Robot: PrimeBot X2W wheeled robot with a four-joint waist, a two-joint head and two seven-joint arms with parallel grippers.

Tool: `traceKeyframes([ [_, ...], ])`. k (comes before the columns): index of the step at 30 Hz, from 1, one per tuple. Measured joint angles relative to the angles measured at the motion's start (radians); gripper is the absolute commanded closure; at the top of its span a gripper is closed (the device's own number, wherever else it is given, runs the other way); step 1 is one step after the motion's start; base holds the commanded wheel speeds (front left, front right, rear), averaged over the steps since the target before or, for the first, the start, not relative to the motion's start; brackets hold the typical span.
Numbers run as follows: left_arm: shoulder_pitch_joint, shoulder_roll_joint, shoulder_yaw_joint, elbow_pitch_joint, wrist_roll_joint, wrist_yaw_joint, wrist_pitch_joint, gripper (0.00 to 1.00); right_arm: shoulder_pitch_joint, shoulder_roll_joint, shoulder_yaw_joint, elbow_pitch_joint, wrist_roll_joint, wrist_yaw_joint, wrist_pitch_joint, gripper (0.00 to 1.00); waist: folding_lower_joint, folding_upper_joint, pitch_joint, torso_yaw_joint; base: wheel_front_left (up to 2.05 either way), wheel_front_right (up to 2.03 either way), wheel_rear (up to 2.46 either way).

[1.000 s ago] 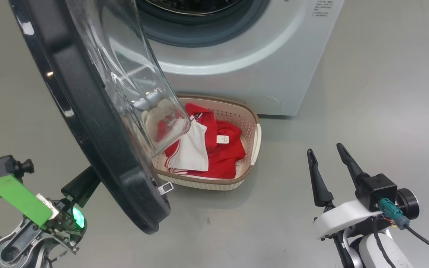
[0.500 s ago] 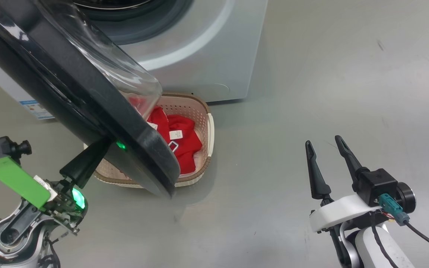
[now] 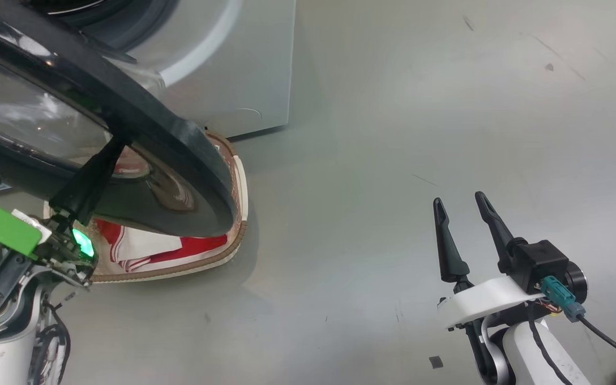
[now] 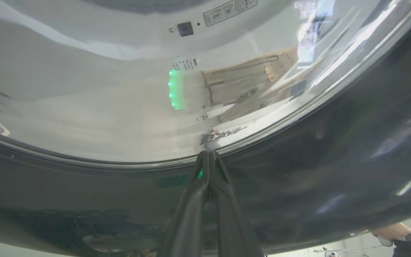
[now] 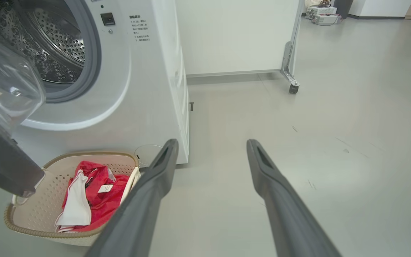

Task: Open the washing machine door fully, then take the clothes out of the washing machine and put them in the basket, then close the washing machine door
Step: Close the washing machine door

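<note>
The washing machine door (image 3: 179,139) stands partly open across the upper left of the head view, its glossy black outer face towards me. My left gripper (image 3: 113,143) is shut, empty, with its tip against that face. In the left wrist view the shut fingertips (image 4: 208,154) touch the door (image 4: 298,171) at the edge of its glass window. The white washing machine (image 3: 233,64) stands behind. Below the door the basket (image 3: 236,235) holds the red and white clothes (image 3: 179,248). My right gripper (image 3: 460,206) hangs open and empty over the floor; its wrist view shows the steel drum (image 5: 59,46), the basket (image 5: 30,221) and the clothes (image 5: 98,200).
Grey floor (image 3: 393,133) stretches to the right of the machine. A white panel on castors (image 5: 234,35) stands behind the machine's right side. A person's hand with a watch (image 4: 401,237) shows past the door's lower edge.
The head camera has swung right. The door has swung closer to the machine with my shut left gripper against its outer face, and now covers most of the basket. The right gripper has stayed open.
</note>
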Motion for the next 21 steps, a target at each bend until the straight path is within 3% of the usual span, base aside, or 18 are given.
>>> traceKeyframes([
  [21,-0.257,0.003,0.034,0.187,0.106,0.000,-0.099,1.00,-0.055,0.012,0.022,0.047,0.036,0.000,-0.034,0.00,0.0001,0.0000,0.074,-0.138,0.00,0.00,0.00],
])
